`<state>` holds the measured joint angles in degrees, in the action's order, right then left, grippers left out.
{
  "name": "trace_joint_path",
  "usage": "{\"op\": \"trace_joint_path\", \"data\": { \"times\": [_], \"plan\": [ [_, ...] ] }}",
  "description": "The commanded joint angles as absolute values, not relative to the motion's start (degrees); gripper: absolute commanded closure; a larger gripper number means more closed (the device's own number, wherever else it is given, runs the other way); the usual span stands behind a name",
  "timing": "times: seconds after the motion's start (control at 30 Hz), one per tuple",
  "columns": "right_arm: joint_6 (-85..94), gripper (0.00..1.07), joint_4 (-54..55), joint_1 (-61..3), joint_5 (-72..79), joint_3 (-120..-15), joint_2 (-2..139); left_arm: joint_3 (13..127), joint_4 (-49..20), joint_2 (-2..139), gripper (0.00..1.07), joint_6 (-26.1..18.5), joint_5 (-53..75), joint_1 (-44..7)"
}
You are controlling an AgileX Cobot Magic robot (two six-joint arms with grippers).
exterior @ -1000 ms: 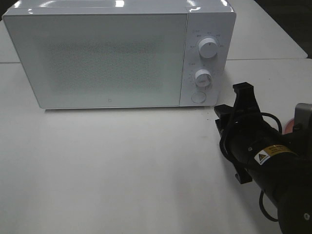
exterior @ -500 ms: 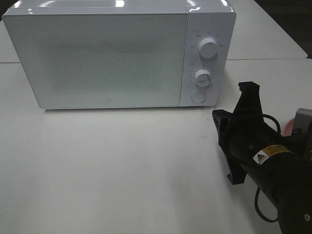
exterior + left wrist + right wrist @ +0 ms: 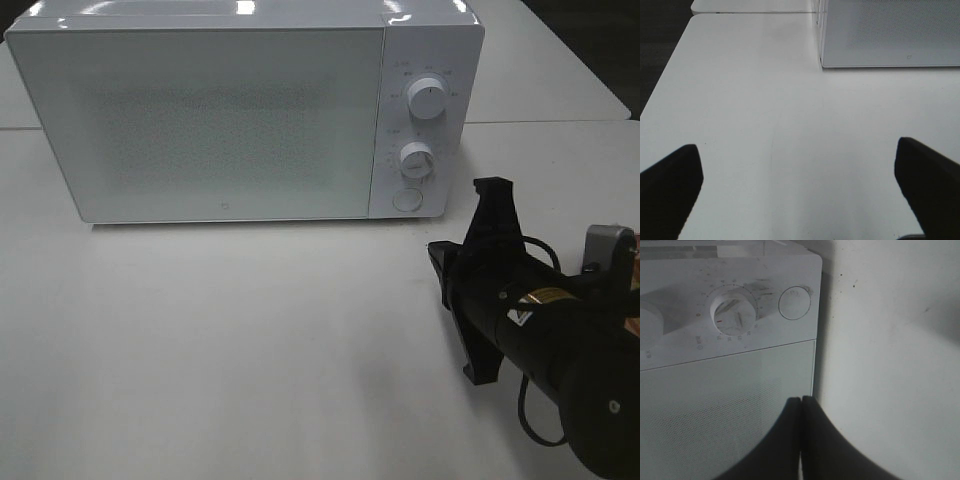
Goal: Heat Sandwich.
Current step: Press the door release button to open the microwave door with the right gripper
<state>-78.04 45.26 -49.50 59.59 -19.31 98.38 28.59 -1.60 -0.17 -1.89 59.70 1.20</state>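
While my right gripper (image 3: 801, 402) is clenched on nothing, fingers pressed flat together, it hangs before the microwave (image 3: 220, 120), apart from it, aimed at the seam between the shut door and the control panel with its lower dial (image 3: 734, 315) and round button (image 3: 794, 303). My left gripper (image 3: 795, 145) is spread wide above the white table (image 3: 250, 350). The sandwich appears in no view; I cannot tell where it lies.

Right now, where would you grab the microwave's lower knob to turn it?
Pinch the lower knob around its round rim, coming straight at the front of the microwave: it stands out as a drum. The right gripper is shut and would likely need to open first.
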Motion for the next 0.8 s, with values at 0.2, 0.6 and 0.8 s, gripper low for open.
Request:
{"op": "trace_joint_path", "data": {
  "times": [0.2,0.6,0.8],
  "plan": [
    [-73.5,1.07,42.0,-44.1,56.5,-23.9,100.2,28.4,-1.6,-1.9,0.05,-1.7,59.4,1.3],
    [-74.8,1.07,41.1,-43.3,56.7,-29.7,107.7,28.4,-1.6,-1.9,0.05,-1.7,59.4,1.3],
    [-74.8,1.07,40.1,-41.9,56.5,-34.1,111.4,28.4,-1.6,-1.9,0.05,-1.7,59.4,1.3]
  ]
}}
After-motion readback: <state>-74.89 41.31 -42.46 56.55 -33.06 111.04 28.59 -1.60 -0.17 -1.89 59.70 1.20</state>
